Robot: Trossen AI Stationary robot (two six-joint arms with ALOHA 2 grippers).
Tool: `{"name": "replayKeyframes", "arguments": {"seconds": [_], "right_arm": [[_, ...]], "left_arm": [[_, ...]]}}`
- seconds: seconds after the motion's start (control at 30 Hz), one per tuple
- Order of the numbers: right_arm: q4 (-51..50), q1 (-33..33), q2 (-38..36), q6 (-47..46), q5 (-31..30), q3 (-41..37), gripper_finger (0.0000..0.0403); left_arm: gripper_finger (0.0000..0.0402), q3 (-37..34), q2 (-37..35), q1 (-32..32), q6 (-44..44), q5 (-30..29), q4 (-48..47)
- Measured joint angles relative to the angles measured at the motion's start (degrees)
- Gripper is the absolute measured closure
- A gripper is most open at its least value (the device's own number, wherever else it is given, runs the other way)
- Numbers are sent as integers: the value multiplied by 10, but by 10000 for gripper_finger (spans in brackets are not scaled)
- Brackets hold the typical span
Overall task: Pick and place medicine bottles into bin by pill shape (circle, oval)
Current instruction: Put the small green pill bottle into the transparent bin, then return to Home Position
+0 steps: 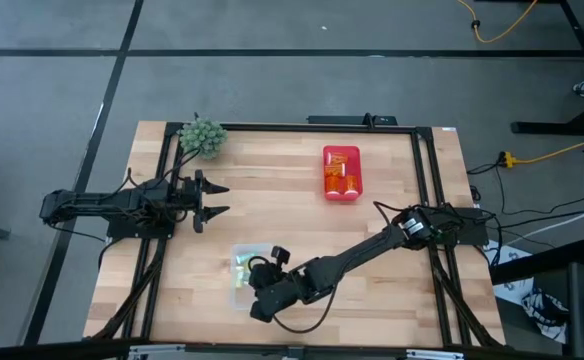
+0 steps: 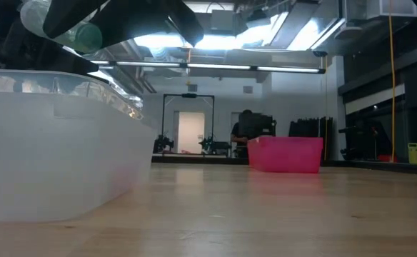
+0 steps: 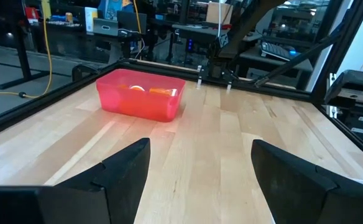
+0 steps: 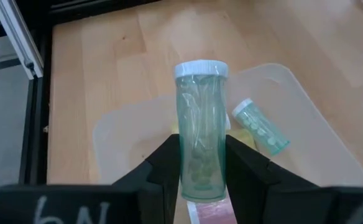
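Right gripper (image 4: 200, 158): clamps your translucent green cylindrical bottle with white cap (image 4: 200, 127), held above the clear plastic bin (image 4: 116, 134) for dropping.
Beneath it: another green bottle (image 4: 259, 127) lies binned.
Left gripper (image 1: 215, 198): waits spread, empty.

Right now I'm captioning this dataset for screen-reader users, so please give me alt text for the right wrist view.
The right end effector grips a pale green translucent bottle with a white cap, holding it above a clear plastic bin on the light wooden table. A second, smaller green bottle lies on its side in the bin.
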State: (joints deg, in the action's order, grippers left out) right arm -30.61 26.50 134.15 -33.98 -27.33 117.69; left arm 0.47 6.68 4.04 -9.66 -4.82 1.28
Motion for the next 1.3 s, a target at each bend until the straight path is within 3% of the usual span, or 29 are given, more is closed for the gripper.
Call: {"name": "replayKeyframes", "arguments": {"seconds": [0.4, 0.73, 0.9, 1.1, 1.3], "right_arm": [[-1, -1, 0, -2, 0, 0, 288], [-3, -2, 0, -17, 0, 0, 190], [-3, -2, 0, -31, 7, 0, 170], [-6, -2, 0, -25, 103, 0, 173], [-50, -4, 0, 64, 213, 36, 171]], "left_arm": [[129, 0, 0, 0, 1, 0, 0], [129, 0, 0, 0, -3, 0, 0], [129, 0, 0, 0, -3, 0, 0], [129, 0, 0, 0, -3, 0, 0], [129, 0, 0, 0, -5, 0, 0]]}}
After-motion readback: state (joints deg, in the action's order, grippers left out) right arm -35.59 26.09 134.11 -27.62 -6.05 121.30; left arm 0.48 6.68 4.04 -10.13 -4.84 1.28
